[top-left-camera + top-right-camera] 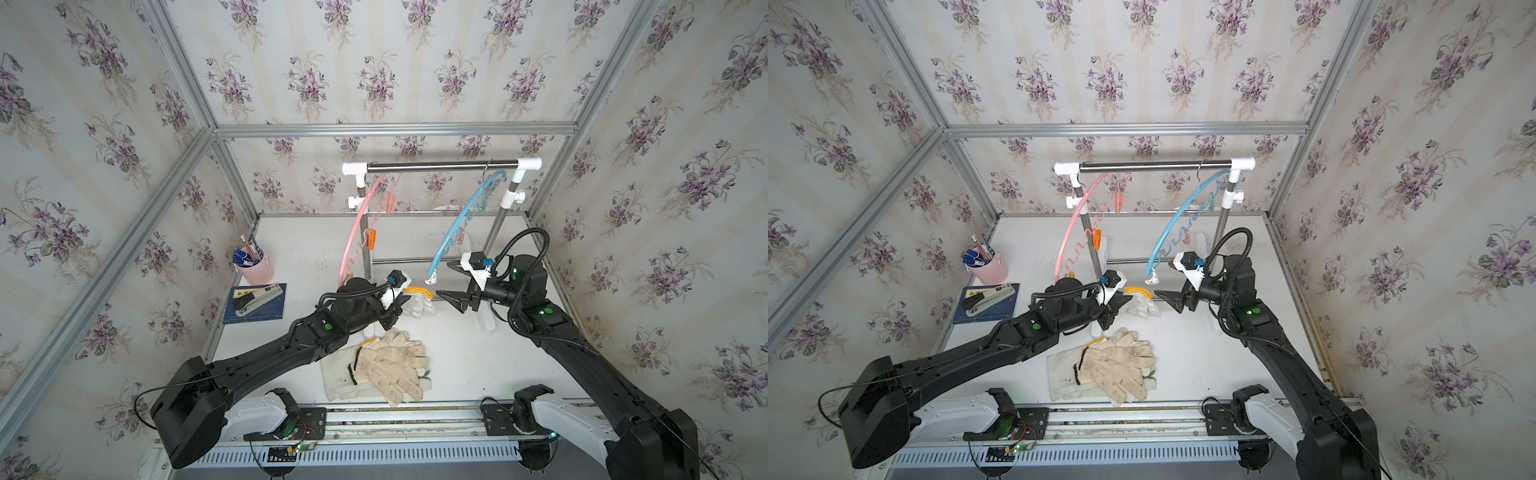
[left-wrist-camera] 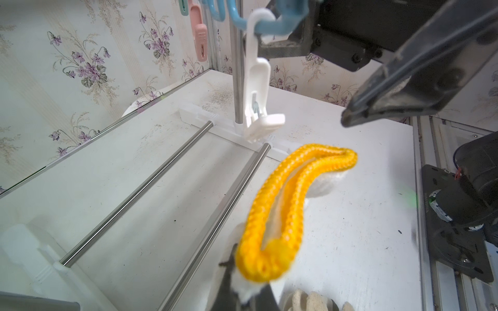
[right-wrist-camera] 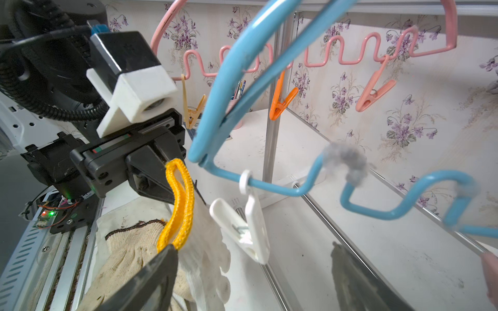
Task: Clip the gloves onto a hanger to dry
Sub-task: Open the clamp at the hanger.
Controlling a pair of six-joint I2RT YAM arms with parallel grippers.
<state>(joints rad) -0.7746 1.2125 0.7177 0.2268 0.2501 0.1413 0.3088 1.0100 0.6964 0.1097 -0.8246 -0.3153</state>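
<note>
A white knitted glove [image 1: 420, 306] with a yellow cuff [image 2: 283, 210] hangs from my left gripper [image 1: 400, 300], which is shut on the knit just below the cuff [image 2: 244, 289]. It is held up near the low end of the blue hanger [image 1: 457, 224], where a white clip [image 1: 432, 279] [image 3: 252, 231] dangles. My right gripper [image 1: 446, 281] [image 3: 253, 250] is open; the clip hangs just ahead of its tips, and one finger [image 3: 153, 274] is close beside the cuff. More gloves [image 1: 392, 365], dirty beige over off-white canvas, lie piled at the table's front.
A pink hanger [image 1: 353, 232] with orange and pink clips hangs at the left end of the steel rack [image 1: 440, 166]. The rack's base bars [image 2: 140, 194] lie under the held glove. A pink pen cup [image 1: 257, 268] and a stapler on a blue book [image 1: 255, 301] sit at the left.
</note>
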